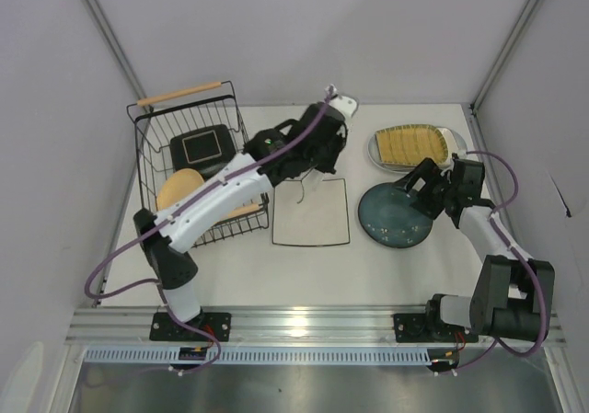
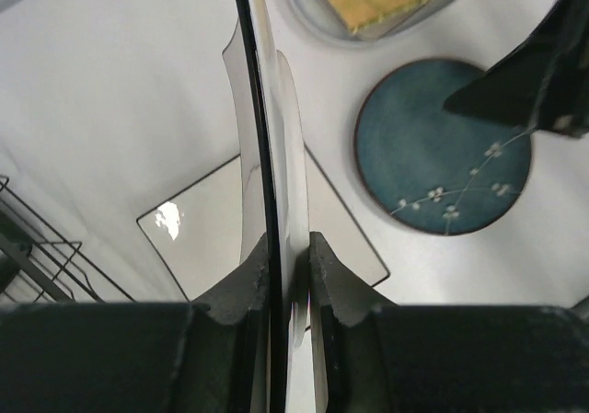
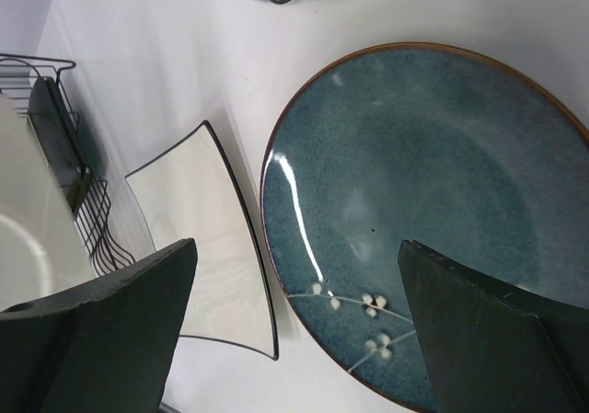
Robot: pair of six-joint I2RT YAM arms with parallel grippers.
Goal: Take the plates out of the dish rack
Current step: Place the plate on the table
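Left pincer (image 2: 287, 247): closed on the edge of a white plate (image 2: 262, 155), held upright and edge-on above the white square plate (image 1: 311, 218). The held plate's outline cannot be told.

Right pincer (image 3: 296, 247): jaws wide apart, holding nothing, hovering over the dark teal speckled plate (image 1: 391, 218).

Dish rack (image 1: 147, 169): at the far left corner of the bench (image 1: 276, 266), one wooden handle (image 1: 179, 93) along its far side. Inside stand a black square plate (image 1: 204, 146) and a tan round plate (image 1: 177, 190).

On the bench: the white square plate lies flat at the middle, the teal plate just beside it toward the right edge. Near the far right corner, a mustard ribbed plate (image 1: 411, 144) rests on a grey round plate (image 1: 457, 142).
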